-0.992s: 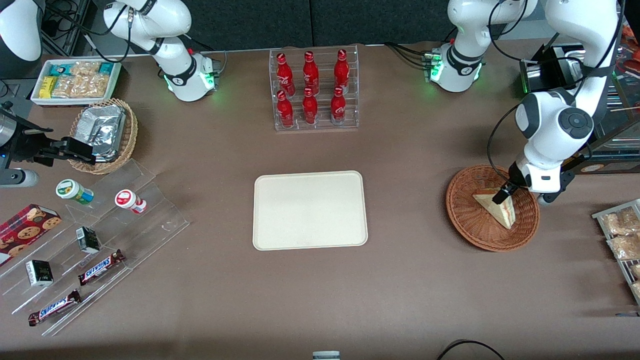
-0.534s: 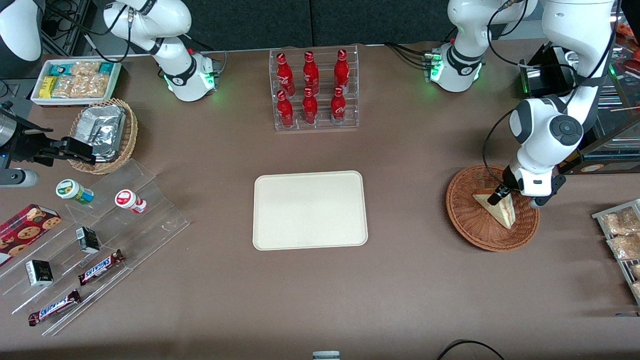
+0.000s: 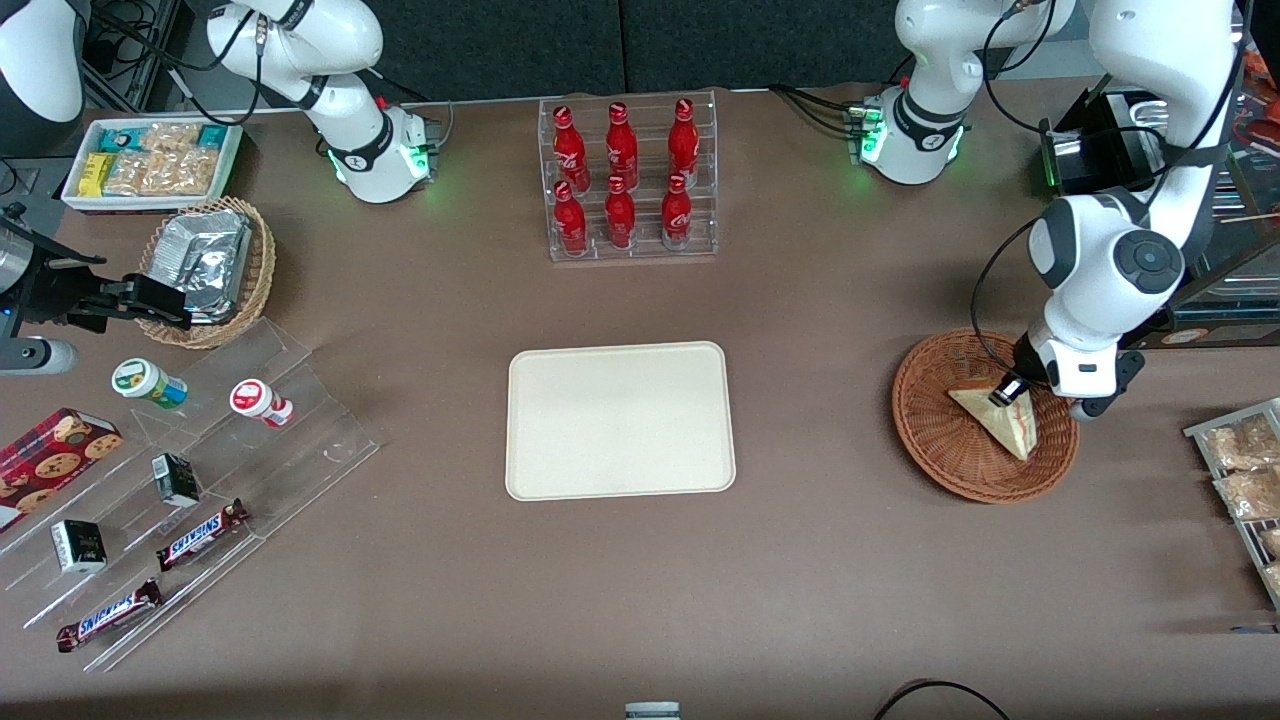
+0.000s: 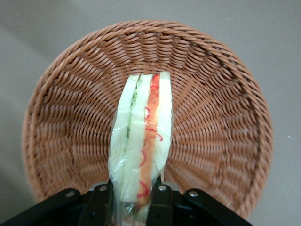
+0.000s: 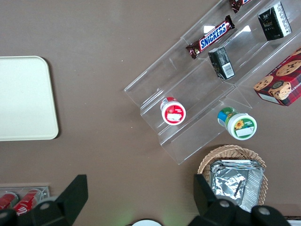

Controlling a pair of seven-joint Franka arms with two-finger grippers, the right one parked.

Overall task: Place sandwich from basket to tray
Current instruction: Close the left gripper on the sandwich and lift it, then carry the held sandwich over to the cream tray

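A brown table (image 3: 850,560) under even light (dark panels (image 3: 620,45) along its back edge).

The left arm's bent over with its hand (image 4: 130,202) pointing down, fingers (image 4: 99,202) pinched in on the sandwich (image 4: 141,141).

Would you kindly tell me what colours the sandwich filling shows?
Red-orange and pale green between white bread on the sandwich, best seen in the left wrist view.
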